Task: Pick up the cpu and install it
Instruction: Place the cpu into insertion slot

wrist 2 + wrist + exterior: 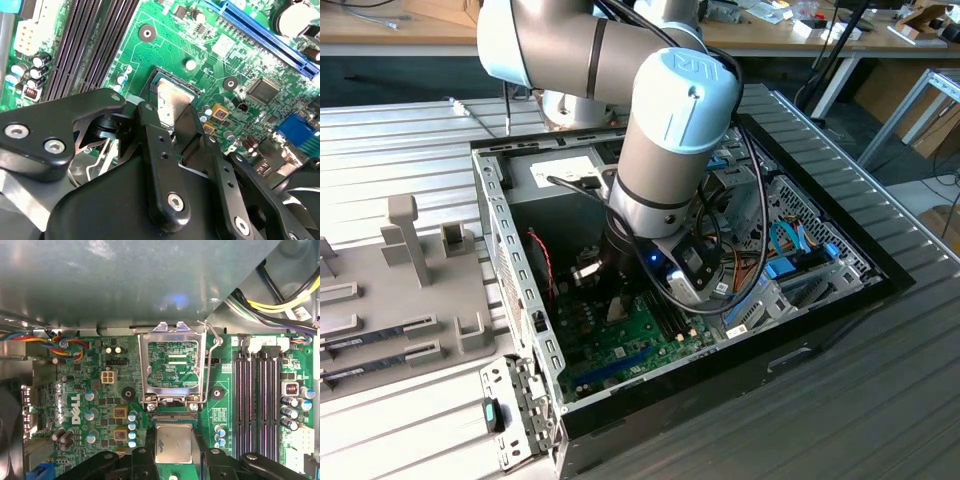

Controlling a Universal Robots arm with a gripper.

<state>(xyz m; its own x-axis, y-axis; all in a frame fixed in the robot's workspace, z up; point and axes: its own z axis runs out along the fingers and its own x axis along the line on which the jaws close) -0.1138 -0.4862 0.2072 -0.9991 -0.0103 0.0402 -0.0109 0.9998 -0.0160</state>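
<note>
gripper [169, 112] clamped on the cpu [173, 444], at the motherboard socket [172, 417], beside the open socket frame [172, 390]

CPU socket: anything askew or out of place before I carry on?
Nothing stands out. The cpu looks square to the socket at the hand, and the retention frame stands flipped open beside it, as installing needs.

The case [510, 250] lies open on the tabletop [880, 400], with a rack [380, 290] at the exterior view's left of it. Inside the case, on the motherboard [85, 390], the end effector [174, 460] holds the cpu [173, 442] at the socket [172, 417], with 4 memory slots [257, 405] beside it.
</note>
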